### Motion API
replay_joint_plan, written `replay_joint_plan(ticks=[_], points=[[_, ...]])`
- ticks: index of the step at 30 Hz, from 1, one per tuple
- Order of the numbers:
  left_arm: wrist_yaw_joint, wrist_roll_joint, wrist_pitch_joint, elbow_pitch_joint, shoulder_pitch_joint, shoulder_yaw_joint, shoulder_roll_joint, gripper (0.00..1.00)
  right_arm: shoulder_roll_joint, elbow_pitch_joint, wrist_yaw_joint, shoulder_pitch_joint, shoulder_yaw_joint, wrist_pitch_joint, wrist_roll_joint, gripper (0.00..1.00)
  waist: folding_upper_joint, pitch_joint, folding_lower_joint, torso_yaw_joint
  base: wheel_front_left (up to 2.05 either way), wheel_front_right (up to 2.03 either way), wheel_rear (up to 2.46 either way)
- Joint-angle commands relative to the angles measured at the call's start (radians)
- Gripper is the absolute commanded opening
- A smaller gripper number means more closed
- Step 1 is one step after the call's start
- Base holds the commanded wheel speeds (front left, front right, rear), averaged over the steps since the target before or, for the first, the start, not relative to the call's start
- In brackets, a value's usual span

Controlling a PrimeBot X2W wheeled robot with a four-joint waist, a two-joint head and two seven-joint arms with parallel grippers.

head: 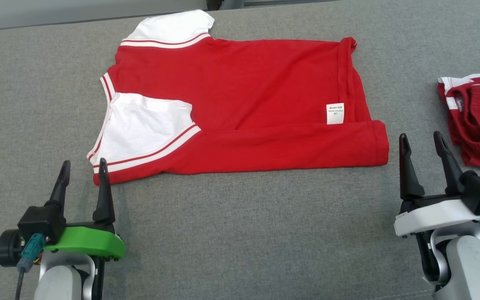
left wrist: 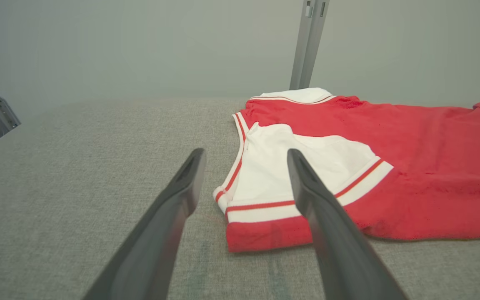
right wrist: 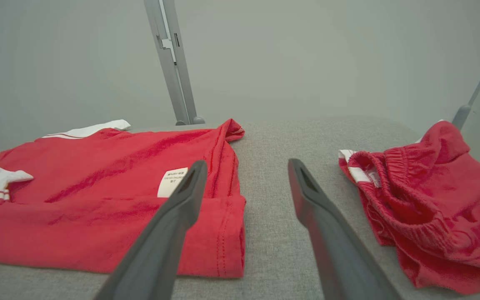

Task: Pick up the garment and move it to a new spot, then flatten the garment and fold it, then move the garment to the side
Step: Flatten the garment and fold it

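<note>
The garment (head: 240, 104) is a red shirt with white sleeves, lying flat on the grey cloth surface with its near long edge folded over. A white label (head: 335, 113) shows near its right end. My left gripper (head: 84, 166) stands open just in front of the shirt's near-left corner, touching nothing. In the left wrist view the white sleeve (left wrist: 306, 175) lies just past the open left gripper (left wrist: 244, 156). My right gripper (head: 423, 139) is open too, just right of the shirt's near-right corner (right wrist: 227, 241). The gap of the right gripper (right wrist: 246, 164) holds nothing.
A crumpled pair of red shorts (head: 479, 121) with white trim lies at the right edge, close to my right gripper. Grey metal posts (right wrist: 171, 62) stand behind the padded surface (head: 240, 233), whose far edge meets a pale wall.
</note>
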Motion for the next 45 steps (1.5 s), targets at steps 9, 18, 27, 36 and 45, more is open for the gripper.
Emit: replay_joint_plan(ticks=[9,18,27,36,45], points=[[-0.023,-0.078,0.059,0.165,-0.056,-0.017,-0.002,1.00,-0.001,0.164,0.000,-0.052,0.069,-0.004,0.044,1.00,0.0000,0.070,0.0000,-0.004,0.00,0.00,0.00],[-0.036,-0.167,0.099,0.257,-0.117,-0.029,0.003,1.00,-0.024,0.281,0.000,-0.128,0.136,-0.004,0.108,1.00,0.0000,0.100,0.0000,-0.001,0.00,0.00,0.00],[-0.040,-0.221,0.128,0.297,-0.155,-0.074,0.031,0.68,-0.042,0.325,0.000,-0.157,0.185,-0.003,0.158,1.00,0.0000,0.108,0.0000,-0.005,0.00,0.00,0.00],[-0.041,-0.260,0.117,0.271,-0.117,-0.101,0.057,0.00,-0.064,0.287,-0.001,-0.147,0.197,-0.002,0.198,0.00,0.0000,0.098,0.0000,0.001,0.00,0.00,0.00],[-0.001,-0.274,0.166,0.036,0.051,-0.094,0.085,0.00,-0.114,0.138,-0.001,0.022,0.137,0.012,0.209,0.00,0.0000,0.052,0.0000,0.039,0.00,0.00,0.00]])
